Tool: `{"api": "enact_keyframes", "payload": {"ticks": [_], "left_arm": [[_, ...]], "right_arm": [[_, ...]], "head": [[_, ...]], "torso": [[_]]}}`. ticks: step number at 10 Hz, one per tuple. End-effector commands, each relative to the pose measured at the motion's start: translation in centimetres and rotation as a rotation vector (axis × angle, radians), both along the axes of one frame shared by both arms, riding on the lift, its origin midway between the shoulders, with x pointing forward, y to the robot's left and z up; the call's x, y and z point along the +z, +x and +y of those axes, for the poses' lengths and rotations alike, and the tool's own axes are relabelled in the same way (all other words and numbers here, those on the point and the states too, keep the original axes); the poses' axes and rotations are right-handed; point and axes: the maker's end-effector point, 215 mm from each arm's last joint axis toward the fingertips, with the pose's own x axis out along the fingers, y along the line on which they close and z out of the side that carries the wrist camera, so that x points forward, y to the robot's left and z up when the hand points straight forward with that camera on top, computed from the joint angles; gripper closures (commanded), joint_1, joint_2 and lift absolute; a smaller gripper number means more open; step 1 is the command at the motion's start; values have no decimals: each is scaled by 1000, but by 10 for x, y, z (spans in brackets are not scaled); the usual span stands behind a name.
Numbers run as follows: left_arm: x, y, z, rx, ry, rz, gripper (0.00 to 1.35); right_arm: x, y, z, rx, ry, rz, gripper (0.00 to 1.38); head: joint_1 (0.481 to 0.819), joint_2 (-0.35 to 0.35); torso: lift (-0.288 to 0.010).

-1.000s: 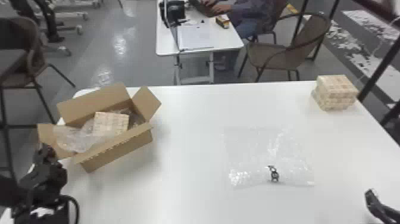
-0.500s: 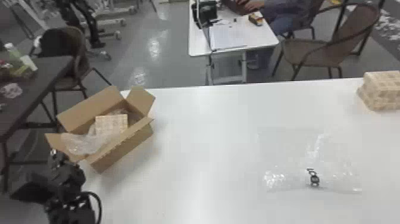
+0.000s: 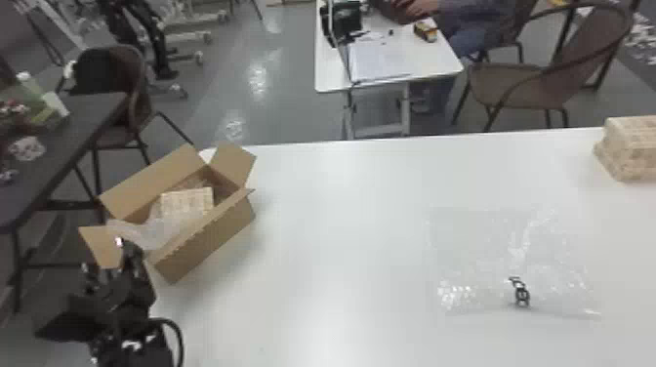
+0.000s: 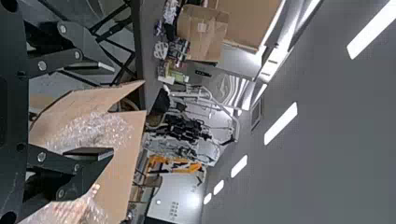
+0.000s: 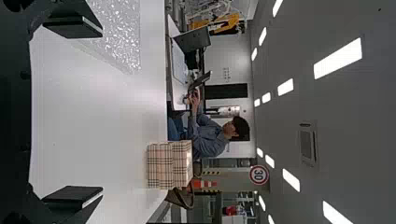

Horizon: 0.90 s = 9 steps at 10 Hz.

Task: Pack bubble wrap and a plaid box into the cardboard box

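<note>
Head view's swung L. L gripper (image 4: 112,109) at 7 o'clock of box (image 3: 210,239), R gripper (image 5: 100,111) well apart, both w/ jaws spread; prob. best tuck its wrap (image 3: 139,233) deep, gently.

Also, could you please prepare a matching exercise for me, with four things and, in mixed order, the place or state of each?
1. Cardboard box
2. Flat clear sheet of bubble wrap
3. Single plaid box
4. Stack of plaid boxes

A. Inside the carton
B. Open at the top, toward the table's left end
C. Toward the table's right end, near the far edge
D. Spread out on the tabletop

Pairs: 1-B, 2-D, 3-A, 4-C
</note>
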Motion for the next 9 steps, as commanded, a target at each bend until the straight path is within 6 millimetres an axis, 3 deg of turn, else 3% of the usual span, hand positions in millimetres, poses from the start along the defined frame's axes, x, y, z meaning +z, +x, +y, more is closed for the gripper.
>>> {"api": "enact_keyframes", "payload": {"ticks": [1,3,5,8,9], "left_arm": [[20,-10,-22,-19,24,-84,124],[49,-19,-66,-94,80,-126,119],[55,-21,-129,-224,128,-90,124],[25,-16,-216,-428,165,25,124],[15,-14,-233,-502,224,74,124]], "right_arm": [[1,0,2,-1,6,-3,108],[5,-1,3,3,5,-9,108],[18,1,4,12,-15,-22,108],[26,-3,30,40,-30,-27,108],[24,-5,40,51,-26,-21,108]], "head": [[695,189],[695,154],[695,104],[695,-28],[695,-59]], "torso": [[-110],[-110],[-110],[-110],[-110]]}}
